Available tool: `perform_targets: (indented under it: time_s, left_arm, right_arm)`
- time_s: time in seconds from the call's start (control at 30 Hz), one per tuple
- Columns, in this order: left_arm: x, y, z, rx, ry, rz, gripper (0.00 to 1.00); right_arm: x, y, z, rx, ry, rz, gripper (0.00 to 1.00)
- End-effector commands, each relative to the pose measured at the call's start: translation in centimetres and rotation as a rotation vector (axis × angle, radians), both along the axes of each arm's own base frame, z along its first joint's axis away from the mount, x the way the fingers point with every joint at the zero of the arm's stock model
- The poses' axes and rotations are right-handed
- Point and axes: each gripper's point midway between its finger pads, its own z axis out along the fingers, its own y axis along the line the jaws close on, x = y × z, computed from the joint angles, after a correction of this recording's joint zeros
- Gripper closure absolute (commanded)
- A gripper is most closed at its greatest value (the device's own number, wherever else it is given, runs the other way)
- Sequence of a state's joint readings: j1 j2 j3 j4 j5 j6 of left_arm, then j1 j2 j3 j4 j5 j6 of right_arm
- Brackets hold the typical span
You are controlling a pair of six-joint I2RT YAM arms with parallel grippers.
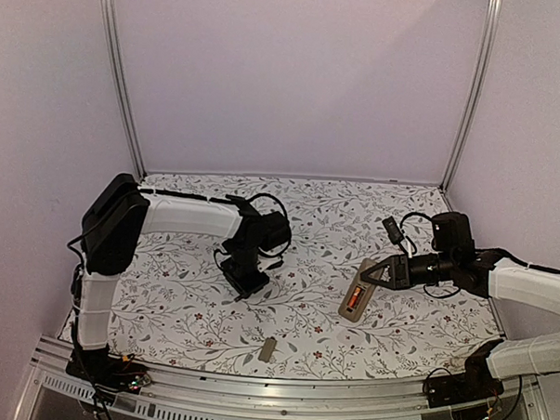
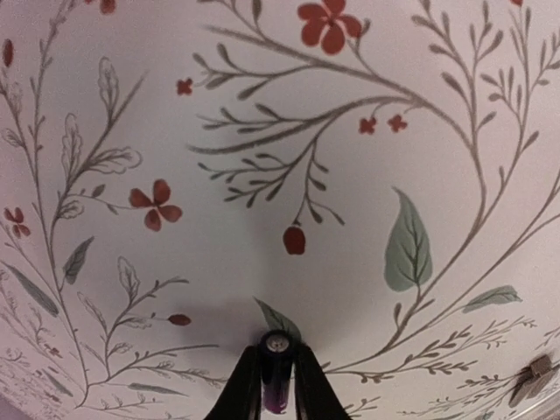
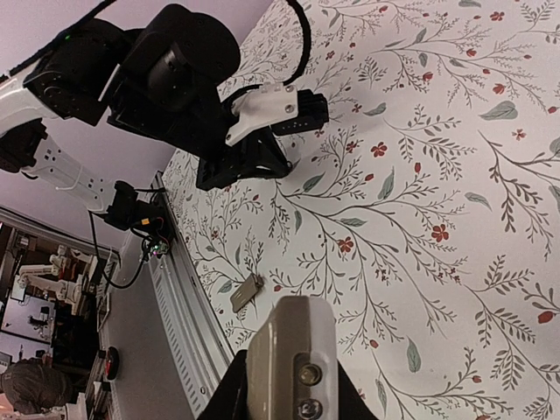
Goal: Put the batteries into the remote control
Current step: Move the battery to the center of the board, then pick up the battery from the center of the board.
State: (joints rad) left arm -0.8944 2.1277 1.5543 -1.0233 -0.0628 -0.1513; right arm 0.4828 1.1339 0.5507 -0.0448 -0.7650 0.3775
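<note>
In the left wrist view my left gripper (image 2: 276, 352) is shut on a battery (image 2: 277, 372), a thin dark cylinder whose metal end faces the camera, with the flowered tablecloth just below. From above, that gripper (image 1: 249, 283) hangs low over the table's left middle. My right gripper (image 1: 378, 273) is shut on one end of the remote control (image 1: 355, 300), a grey-beige bar at centre right with an orange-red battery (image 1: 353, 298) in its recess. The right wrist view shows the remote control (image 3: 293, 354) end-on between the fingers of the right gripper (image 3: 287, 385).
A small flat grey cover plate (image 1: 267, 349) lies near the front edge, and the cover plate (image 3: 246, 291) also shows beside the metal rail (image 3: 179, 289). The cover plate (image 2: 534, 376) sits at the lower right of the left wrist view. Upright frame posts (image 1: 118, 82) stand at the back corners.
</note>
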Motion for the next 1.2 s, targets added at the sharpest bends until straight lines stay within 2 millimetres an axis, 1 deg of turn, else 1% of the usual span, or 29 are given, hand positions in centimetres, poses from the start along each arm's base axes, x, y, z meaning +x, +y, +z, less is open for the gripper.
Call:
perform_targets:
  time_s: [0.0,0.1,0.17,0.33,0.4,0.47,0.5,0.53,0.6,0.7,0.77,0.8,0.87,0.93,1.03,1.07,1.13,1.17]
  left_arm:
    - [-1.6,1.1,-1.5,0.075,0.055,-0.015,0.82]
    - [-1.6,1.3,-1.6,0.088,0.063,-0.021,0.8]
    - [-1.6,1.3,-1.6,0.095,0.064,-0.025,0.82]
    - [-1.4,1.2,-1.5,0.098,0.057,-0.024,0.9]
    - [-1.0,1.0,-1.0,0.088,0.035,-0.022,0.95]
    - [-0.2,0.5,-0.2,0.057,-0.013,-0.012,1.0]
    - [0.2,0.2,0.4,0.035,-0.039,-0.01,1.0]
    - [0.7,-0.3,1.1,0.006,-0.07,-0.008,1.0]
    - [1.8,-1.6,3.5,-0.093,-0.158,-0.002,1.0]
    - [3.1,-4.0,8.0,-0.294,-0.32,0.031,1.0]
    - [3.0,-6.1,11.3,-0.447,-0.419,0.019,1.0]
    - [2.6,-7.4,13.1,-0.531,-0.471,0.001,1.0]
    - [1.3,-9.8,16.0,-0.671,-0.549,-0.052,1.0]
    - [0.2,-12.0,18.0,-0.791,-0.595,-0.086,1.0]
    - [-1.6,-14.8,20.0,-0.929,-0.625,-0.145,1.0]
    - [-1.9,-15.8,21.1,-0.981,-0.65,-0.156,1.0]
    - [-2.6,-17.2,22.3,-1.065,-0.663,-0.17,1.0]
    - [-2.8,-17.7,22.1,-1.079,-0.66,-0.175,1.0]
  right_arm:
    - [0.6,0.3,1.2,0.02,-0.023,0.004,1.0]
    - [0.7,0.4,1.1,0.02,-0.021,0.006,1.0]
    - [0.7,0.3,1.1,0.019,-0.02,0.004,1.0]
    - [0.7,0.3,1.1,0.019,-0.022,0.004,1.0]
    - [0.7,0.4,1.0,0.018,-0.02,0.003,1.0]
    - [0.8,0.4,1.0,0.016,-0.017,0.0,1.0]
    - [0.9,0.4,1.0,0.018,-0.014,-0.003,1.0]
    - [1.0,0.5,1.1,0.022,-0.017,-0.006,1.0]
    - [1.4,0.6,1.4,0.035,-0.013,-0.018,1.0]
    - [2.1,0.9,2.0,0.058,-0.006,-0.037,1.0]
    - [2.5,1.1,2.3,0.067,-0.005,-0.043,1.0]
    - [2.8,1.3,2.3,0.072,0.002,-0.048,1.0]
    - [3.3,1.7,2.7,0.09,0.001,-0.053,1.0]
    - [3.8,2.2,3.0,0.113,0.009,-0.053,1.0]
    - [4.0,2.9,3.3,0.15,0.022,-0.039,1.0]
    - [4.1,3.1,3.5,0.159,0.02,-0.039,1.0]
    - [4.2,3.5,3.7,0.172,0.025,-0.032,1.0]
    - [4.3,3.6,3.8,0.179,0.03,-0.029,1.0]
